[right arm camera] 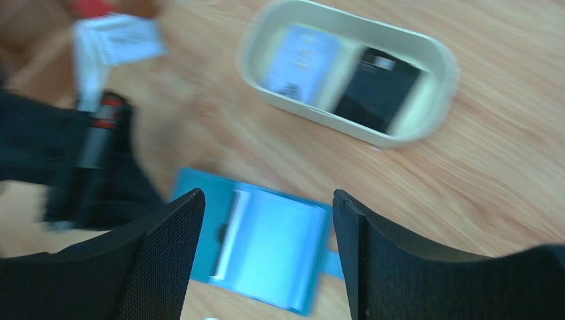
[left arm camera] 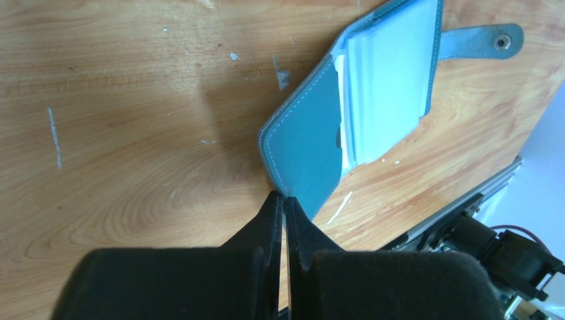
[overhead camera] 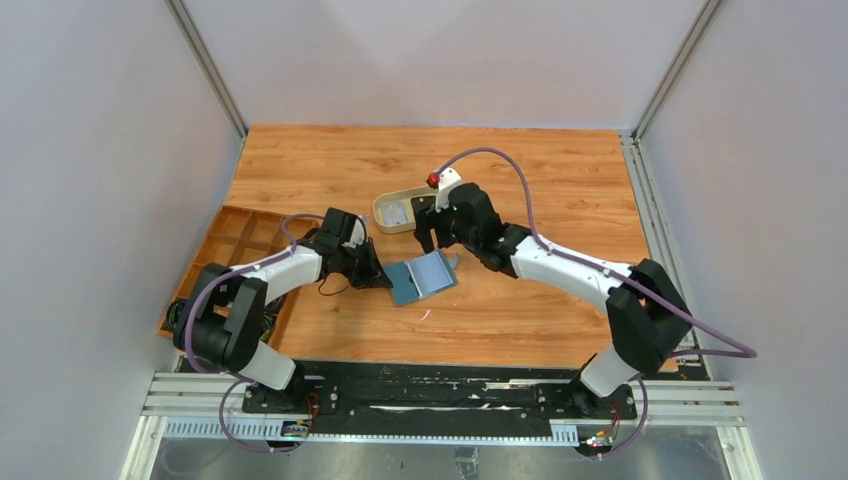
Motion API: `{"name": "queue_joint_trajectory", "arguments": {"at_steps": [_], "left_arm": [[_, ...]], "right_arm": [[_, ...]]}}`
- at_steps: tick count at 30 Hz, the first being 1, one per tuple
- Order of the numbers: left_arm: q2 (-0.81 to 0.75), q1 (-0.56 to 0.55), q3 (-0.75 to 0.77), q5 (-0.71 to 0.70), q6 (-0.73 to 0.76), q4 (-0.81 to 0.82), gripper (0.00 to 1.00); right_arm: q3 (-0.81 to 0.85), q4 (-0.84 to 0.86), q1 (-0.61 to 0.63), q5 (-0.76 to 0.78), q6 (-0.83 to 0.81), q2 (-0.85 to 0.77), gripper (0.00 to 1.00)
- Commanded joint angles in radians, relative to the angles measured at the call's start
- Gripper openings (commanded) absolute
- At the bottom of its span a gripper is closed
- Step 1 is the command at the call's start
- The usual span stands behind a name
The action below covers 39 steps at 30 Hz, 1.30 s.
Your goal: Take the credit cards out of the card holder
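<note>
The teal card holder (overhead camera: 420, 277) lies open on the table, its snap tab (left arm camera: 490, 41) pointing away from my left arm. Pale bluish plastic sleeves sit stacked in its right half. My left gripper (left arm camera: 284, 198) is shut, with its tips pinching the near corner of the holder's left flap (left arm camera: 303, 143). My right gripper (right arm camera: 268, 200) is open and empty. It hovers above the holder (right arm camera: 263, 243), between it and the beige tray; this view is blurred. In the top view the right gripper (overhead camera: 430, 238) is just behind the holder.
A beige oval tray (overhead camera: 385, 203) stands behind the holder; it holds a pale card (right arm camera: 303, 60) and a black item (right arm camera: 376, 90). A wooden compartment box (overhead camera: 235, 240) lies at the left table edge. The table's front edge and rail (left arm camera: 466, 213) are some way in front of the holder.
</note>
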Motion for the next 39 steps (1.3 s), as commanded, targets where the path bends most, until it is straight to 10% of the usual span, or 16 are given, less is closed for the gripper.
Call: {"name": "queue_joint_trajectory", "arguments": {"at_steps": [1, 11, 39], "left_arm": [[0.03, -0.002, 0.01, -0.03, 0.049, -0.017, 0.0], [0.072, -0.002, -0.013, -0.119, 0.085, -0.032, 0.0], [0.102, -0.002, -0.012, -0.174, 0.109, -0.064, 0.0]], "right_arm": [[0.072, 0.007, -0.039, -0.597, 0.105, 0.095, 0.74], [0.02, 0.189, -0.066, -0.827, 0.325, 0.288, 0.71], [-0.05, 0.192, -0.077, -0.667, 0.414, 0.374, 0.65]]}}
